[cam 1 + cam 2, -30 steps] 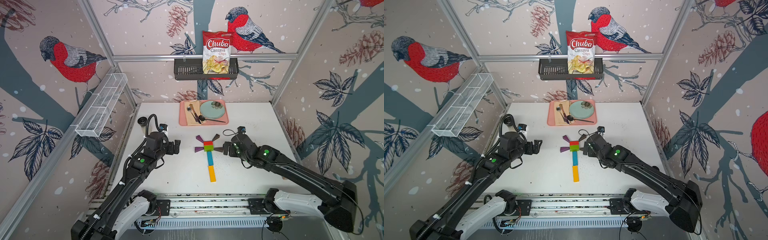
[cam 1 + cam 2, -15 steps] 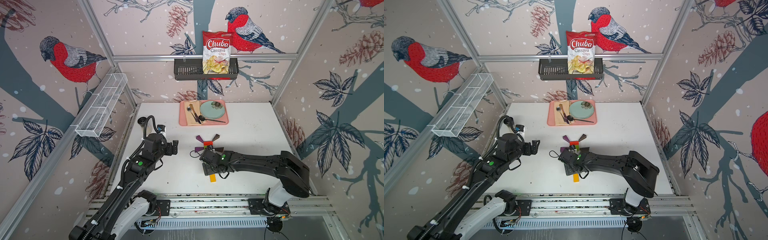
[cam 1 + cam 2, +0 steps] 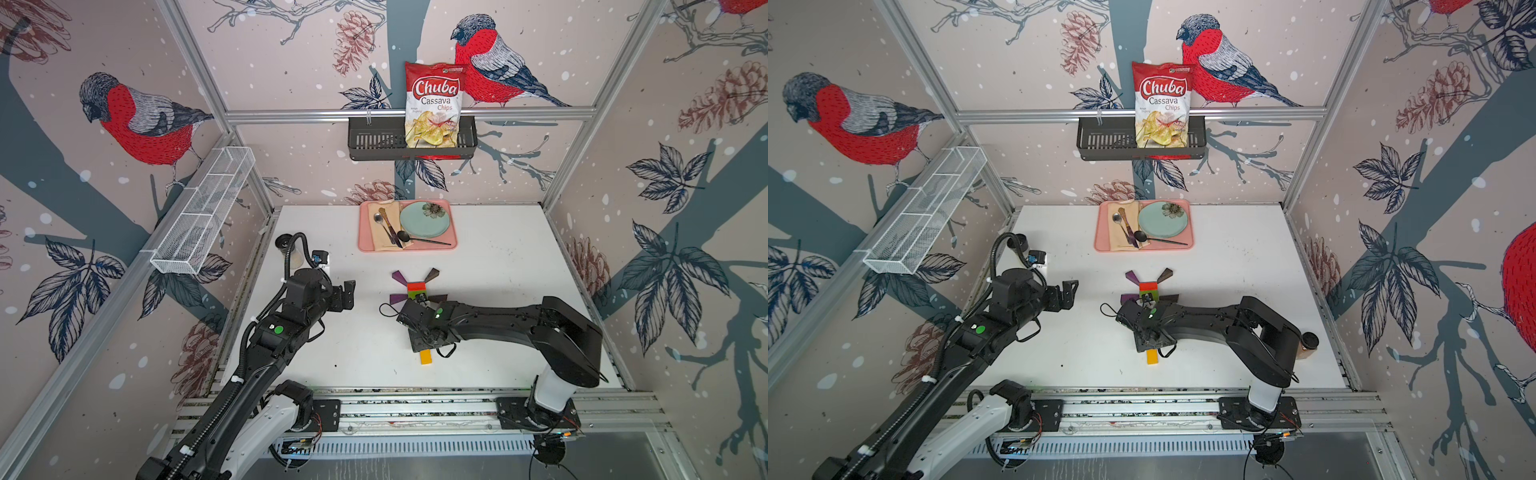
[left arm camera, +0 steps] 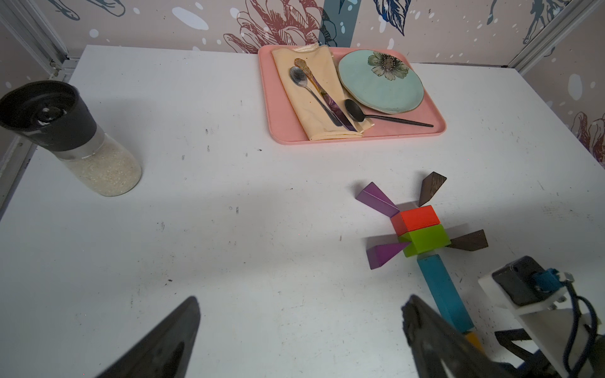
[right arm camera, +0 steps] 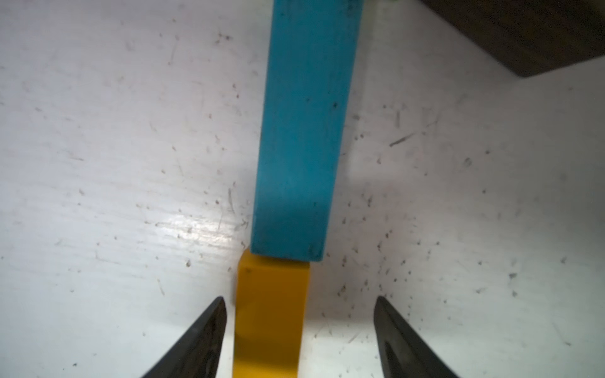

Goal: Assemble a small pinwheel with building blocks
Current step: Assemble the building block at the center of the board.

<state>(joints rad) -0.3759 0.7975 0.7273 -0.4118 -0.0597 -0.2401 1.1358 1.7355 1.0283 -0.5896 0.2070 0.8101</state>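
A small booth was walled on three sides with pale pink wallpaper (image 3: 291, 62) printed with red-breasted bullfinches, pine cones, dark leaves and blue-grey branches. Aluminium posts (image 3: 198, 66) framed the far corners. A horizontal rail (image 3: 291, 115) crossed the far wall and carried a black slotted basket (image 3: 374, 141) holding an upright bag of cassava chips (image 3: 434, 104). A long white wire-mesh shelf (image 3: 203, 208) ran along the left wall. The base was a scuffed white tabletop (image 3: 498, 270), edged on the near side by a metal track (image 3: 415, 409). Light was soft and even, casting faint shadows.
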